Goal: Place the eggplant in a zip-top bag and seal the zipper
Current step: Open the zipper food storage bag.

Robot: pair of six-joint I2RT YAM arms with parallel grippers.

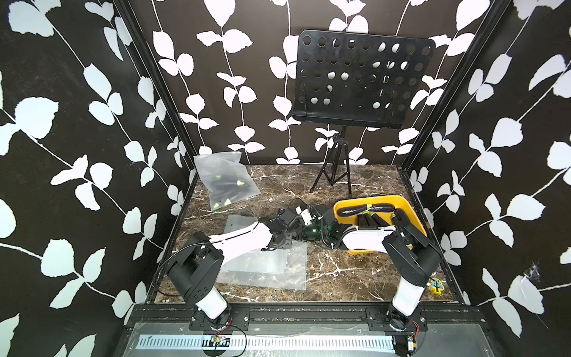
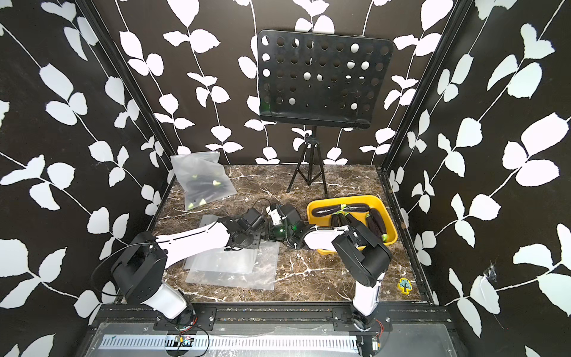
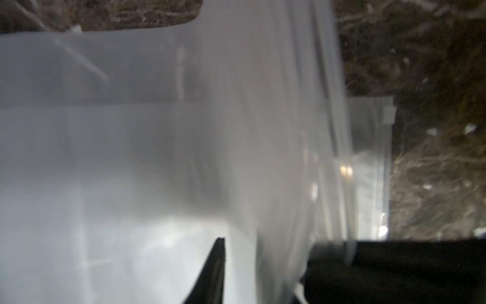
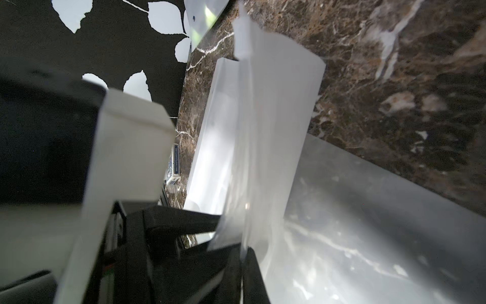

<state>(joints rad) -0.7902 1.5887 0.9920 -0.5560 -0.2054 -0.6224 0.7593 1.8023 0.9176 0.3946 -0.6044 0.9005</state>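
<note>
Eggplants (image 1: 367,210) lie in yellow tray (image 1: 411,213), right of centre in both top views. Right gripper (image 4: 240,250) pinched together on the raised edge of zip-top bag (image 4: 263,131), lower centre of right wrist view. Left gripper (image 3: 265,252) fingers slightly apart, bag film between them, view blurred. Filled bag (image 1: 225,182) with eggplants sits upper left on table (image 1: 340,269).

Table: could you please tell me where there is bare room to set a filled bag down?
Bare: the far strip of table between the filled bag and the stand; the near strip between the flat bags and the right arm's base. Crowded: the centre, where the arms meet between flat bags and tray.
</note>
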